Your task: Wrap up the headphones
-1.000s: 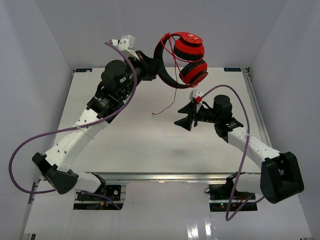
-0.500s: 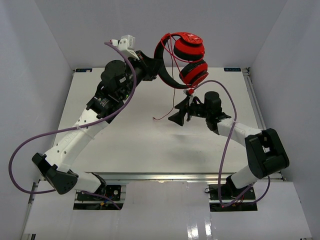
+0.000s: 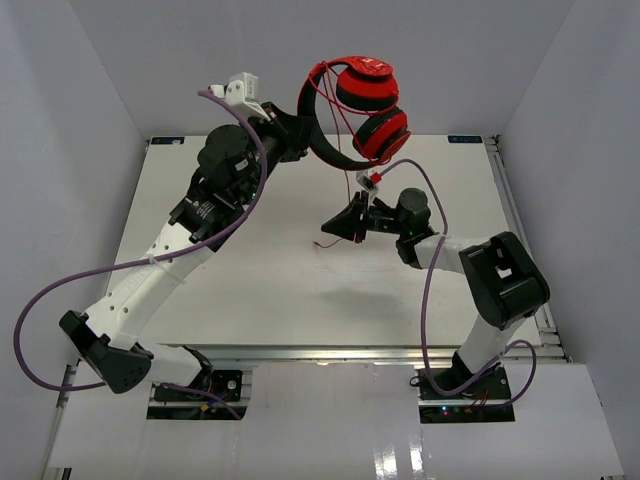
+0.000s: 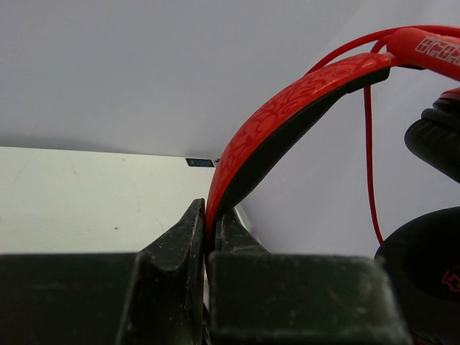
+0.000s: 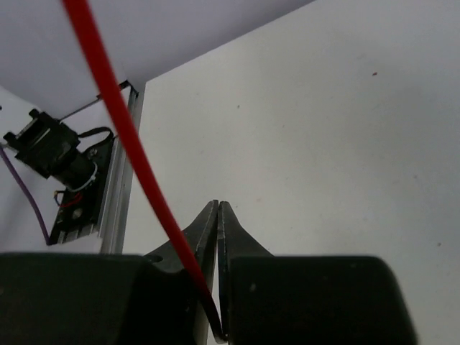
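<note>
Aloft, left hand (image 3: 298, 124) clamps the headphones (image 3: 371, 92) by the headband (image 4: 287, 100); right hand (image 3: 328, 228) pinches their cable (image 5: 122, 122).

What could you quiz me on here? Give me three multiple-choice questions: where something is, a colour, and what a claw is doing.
1. Where does the left gripper grip the headphones? A an earcup; B the headband; C the plug.
2. What colour is the headphones' thin cable? A purple; B black; C red.
3. How is the right gripper? A wide open; B shut on the cable; C shut on an earcup.
Answers: 1 B, the left wrist view shows the red headband pinched between its fingers. 2 C, the right wrist view shows it plainly red. 3 B, its fingers are closed with the cable running in between them.
</note>
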You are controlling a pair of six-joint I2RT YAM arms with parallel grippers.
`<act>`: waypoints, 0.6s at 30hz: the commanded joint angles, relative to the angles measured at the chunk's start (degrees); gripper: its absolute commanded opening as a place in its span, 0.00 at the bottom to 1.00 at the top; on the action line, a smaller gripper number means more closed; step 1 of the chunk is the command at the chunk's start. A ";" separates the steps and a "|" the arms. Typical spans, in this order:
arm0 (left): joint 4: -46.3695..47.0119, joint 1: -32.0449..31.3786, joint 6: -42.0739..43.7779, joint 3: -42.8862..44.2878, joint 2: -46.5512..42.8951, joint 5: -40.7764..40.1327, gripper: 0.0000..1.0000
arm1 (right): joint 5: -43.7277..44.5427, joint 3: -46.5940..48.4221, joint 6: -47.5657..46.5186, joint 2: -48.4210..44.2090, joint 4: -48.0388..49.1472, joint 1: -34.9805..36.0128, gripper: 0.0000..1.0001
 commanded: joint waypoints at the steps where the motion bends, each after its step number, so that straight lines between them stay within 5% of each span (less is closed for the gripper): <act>1: 7.74 0.06 -1.77 -4.30 -5.94 -13.92 0.00 | 0.99 -6.89 -12.19 -11.67 -9.88 1.14 0.08; 11: 9.12 1.74 7.19 -9.37 2.80 -19.81 0.00 | 29.90 3.79 -54.05 -35.78 -69.67 8.65 0.08; 18: 2.92 1.87 13.02 -12.08 11.36 -15.73 0.00 | 50.95 12.26 -70.73 -40.44 -80.68 13.87 0.08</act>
